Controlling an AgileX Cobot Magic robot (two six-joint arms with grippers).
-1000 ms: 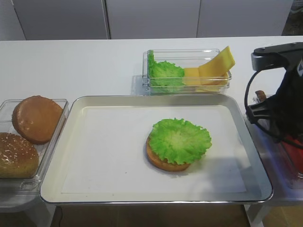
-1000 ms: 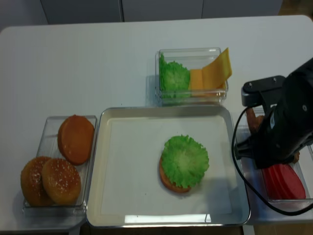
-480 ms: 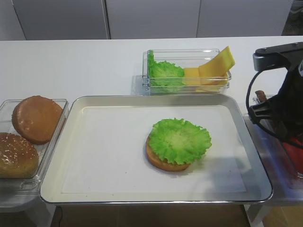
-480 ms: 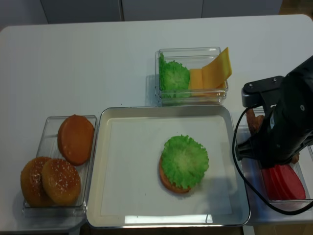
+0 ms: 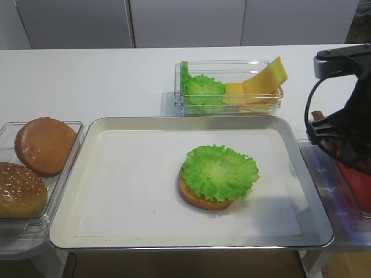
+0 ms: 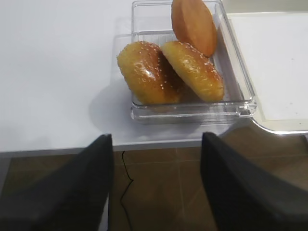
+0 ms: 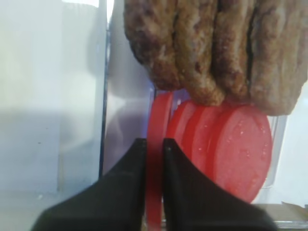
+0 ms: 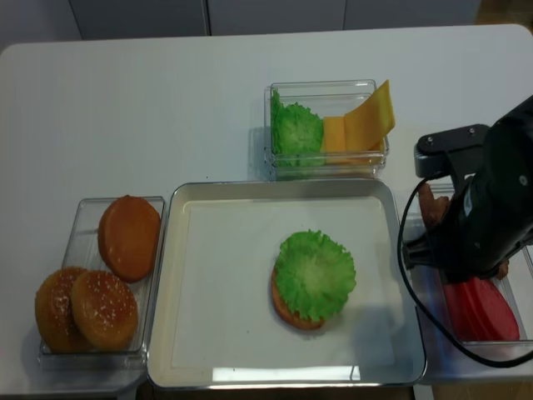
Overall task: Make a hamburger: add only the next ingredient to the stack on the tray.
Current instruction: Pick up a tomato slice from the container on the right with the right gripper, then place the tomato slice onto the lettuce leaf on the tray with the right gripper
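Right end effector (image 7: 154,149) clamped on upright tomato slice (image 7: 155,139) edge

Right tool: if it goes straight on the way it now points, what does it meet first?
The right tool is shut on an upright tomato slice. Straight ahead, past that slice, the floor of the clear container looks like the first thing met, though depth is hard to judge.

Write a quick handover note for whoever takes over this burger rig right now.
Right gripper: jaws shut on the tomato slice, standing on edge in its container beside the meat patties.
Left gripper: open, empty, near the buns.
Done: bottom bun with lettuce on the tray.
Left: lift the slice, lay it on the lettuce.
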